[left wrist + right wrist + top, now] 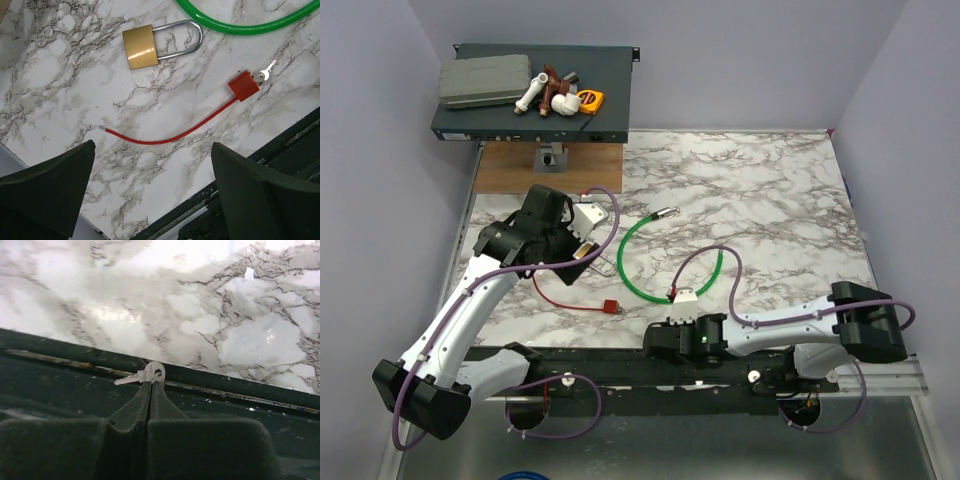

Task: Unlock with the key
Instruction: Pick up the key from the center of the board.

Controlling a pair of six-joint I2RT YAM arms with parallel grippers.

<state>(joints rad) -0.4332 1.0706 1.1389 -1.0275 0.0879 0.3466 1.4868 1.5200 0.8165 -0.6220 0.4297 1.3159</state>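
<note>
The marble-patterned counter [770, 200] carries the cables and the padlock. Above its left half the left gripper [153, 150] hangs with its jaws spread wide, grasping nothing. The right gripper [151, 384] lies low along the counter's near edge, over the dark rail, and its fingers are clenched together on the key [140, 376]. A green cable [235, 27] curves across the middle of the counter. Nearer the front lies a red cable lock [243, 85], its thin red cable trailing away to a loose end, with a small second key [266, 71] sticking out of its square body. The brass padlock [140, 46] lies flat between the green cable and the red cable, touching neither, its silver shackle closed. The key, pinched at its round bow, points sideways from the right gripper's tips, well apart from the padlock; any stamp on it is too blurred to read.
</note>
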